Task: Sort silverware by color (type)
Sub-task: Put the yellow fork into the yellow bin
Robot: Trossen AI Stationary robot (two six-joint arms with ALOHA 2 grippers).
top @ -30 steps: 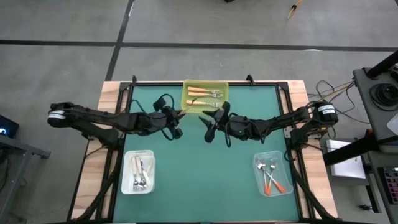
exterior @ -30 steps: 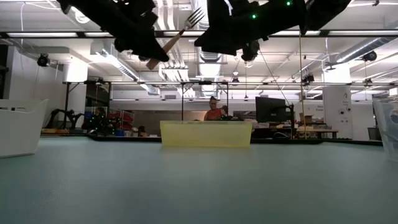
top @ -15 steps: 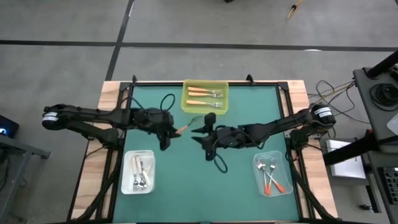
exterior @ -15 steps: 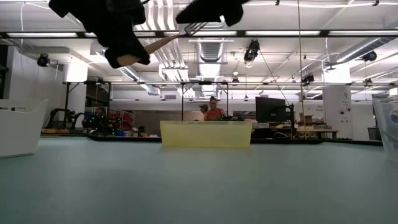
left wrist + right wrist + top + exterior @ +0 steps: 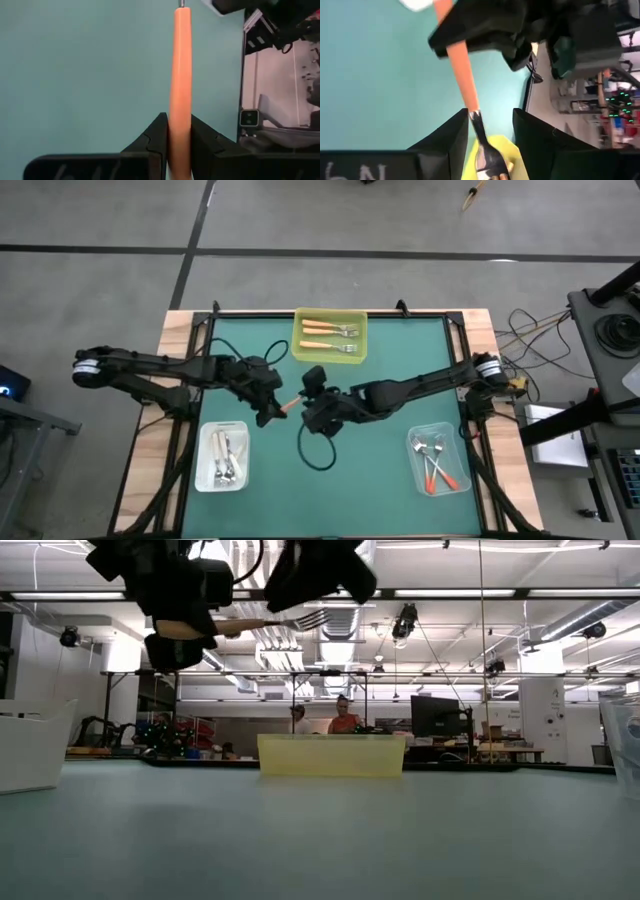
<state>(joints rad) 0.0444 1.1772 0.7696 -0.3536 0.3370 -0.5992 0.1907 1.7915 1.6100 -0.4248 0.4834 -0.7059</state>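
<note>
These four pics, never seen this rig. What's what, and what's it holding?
Two robot arms work over a green table. One picture looks straight down, one looks level across the tabletop, and two come from cameras on the wrists. The table carries a yellow tray with orange-handled forks, a white bin on the left with spoons in it and a clear bin on the right with forks in it. The left claw grips an orange-handled fork in mid-air. The right claw stands open around its metal end.
</note>
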